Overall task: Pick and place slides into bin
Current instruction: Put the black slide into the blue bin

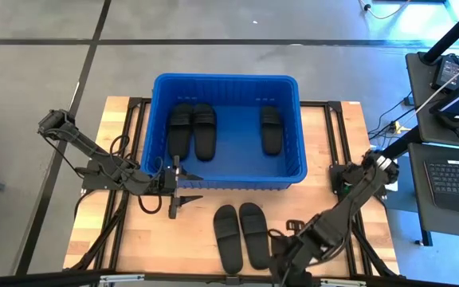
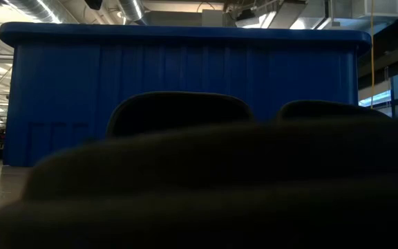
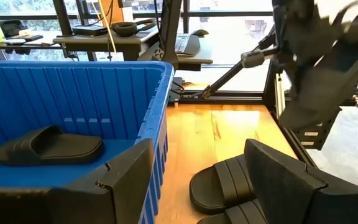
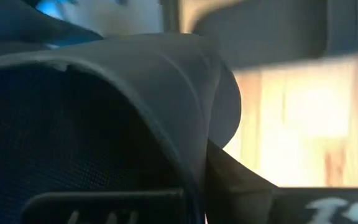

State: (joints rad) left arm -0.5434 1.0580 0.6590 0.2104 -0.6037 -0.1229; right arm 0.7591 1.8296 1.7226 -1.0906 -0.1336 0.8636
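Item: two slides [image 1: 241, 235], lower centre of the high view, long axes running up-frame toward the bin [image 1: 293, 131], which already holds three. My right gripper [image 1: 287, 249], nearer, sits shut beside their right edge, holding one. Left gripper [image 1: 178, 203] waits wide open, empty.

Bright window backlight, blurred dark foregrounds

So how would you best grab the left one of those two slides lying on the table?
By its strap, I'd say, coming straight down from above. The slide lies flat, sole down, so the strap arches up as the one raised part; one jaw could slip under it through the open toe. The flat sole hugs the table and offers little edge.
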